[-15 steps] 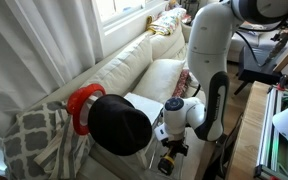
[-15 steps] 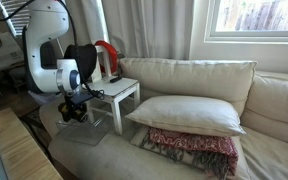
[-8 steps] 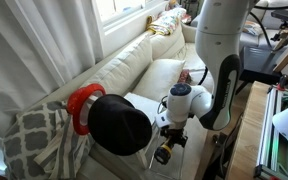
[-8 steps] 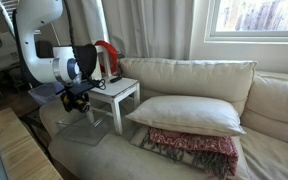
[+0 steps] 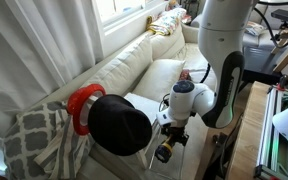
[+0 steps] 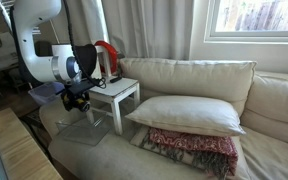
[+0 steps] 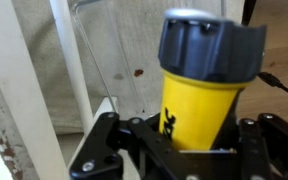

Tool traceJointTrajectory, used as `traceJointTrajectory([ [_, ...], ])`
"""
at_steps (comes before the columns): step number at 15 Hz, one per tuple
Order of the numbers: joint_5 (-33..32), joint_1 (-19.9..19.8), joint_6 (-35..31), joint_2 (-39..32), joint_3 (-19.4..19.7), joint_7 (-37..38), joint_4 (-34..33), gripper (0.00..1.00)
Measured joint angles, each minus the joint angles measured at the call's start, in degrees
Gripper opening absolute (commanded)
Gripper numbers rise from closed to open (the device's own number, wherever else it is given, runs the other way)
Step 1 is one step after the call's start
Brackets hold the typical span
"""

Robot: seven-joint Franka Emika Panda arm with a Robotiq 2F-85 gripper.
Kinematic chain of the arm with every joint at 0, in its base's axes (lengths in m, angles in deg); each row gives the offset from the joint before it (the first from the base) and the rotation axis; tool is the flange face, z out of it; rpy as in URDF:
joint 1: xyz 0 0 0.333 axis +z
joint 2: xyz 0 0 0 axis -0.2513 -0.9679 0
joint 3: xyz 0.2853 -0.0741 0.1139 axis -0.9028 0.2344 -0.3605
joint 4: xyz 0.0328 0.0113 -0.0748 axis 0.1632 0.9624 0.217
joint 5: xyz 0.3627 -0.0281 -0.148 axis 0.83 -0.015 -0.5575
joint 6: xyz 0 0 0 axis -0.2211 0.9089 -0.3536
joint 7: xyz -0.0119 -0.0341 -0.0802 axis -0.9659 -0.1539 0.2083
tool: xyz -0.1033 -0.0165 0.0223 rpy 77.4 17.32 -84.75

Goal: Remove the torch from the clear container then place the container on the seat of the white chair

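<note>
My gripper (image 7: 187, 150) is clamped on the torch (image 7: 200, 95), above the clear container (image 6: 92, 132). Next I'd set it aside, then move the container onto the white chair (image 6: 189, 76).

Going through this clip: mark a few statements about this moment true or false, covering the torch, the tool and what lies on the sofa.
1. The tool is shut on the torch. True.
2. The torch's body is red. False: it is yellow, with a black head.
3. A cream pillow rests partly on a red patterned blanket. True.
4. The tool hangs above the pillow. False: it is beside the small white table, well away from the pillow.
</note>
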Motion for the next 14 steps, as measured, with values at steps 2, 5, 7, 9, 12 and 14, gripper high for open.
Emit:
traceJointTrajectory([
  [2,-0.03,-0.61,0.17,-0.20,-0.82,-1.18,-0.03,0.03],
  [5,-0.04,-1.62,0.35,2.20,-0.56,-1.95,1.03,0.03],
  [7,-0.03,-1.80,-0.09,5.94,1.22,-1.84,2.99,0.03],
  [9,0.32,-1.77,-2.55,10.70,4.27,-0.40,5.70,0.03],
  [12,0.80,-2.80,-6.28,17.78,8.76,2.34,9.89,0.03],
  [14,1.67,-3.56,-7.45,21.26,11.40,3.95,11.69,0.03],
])
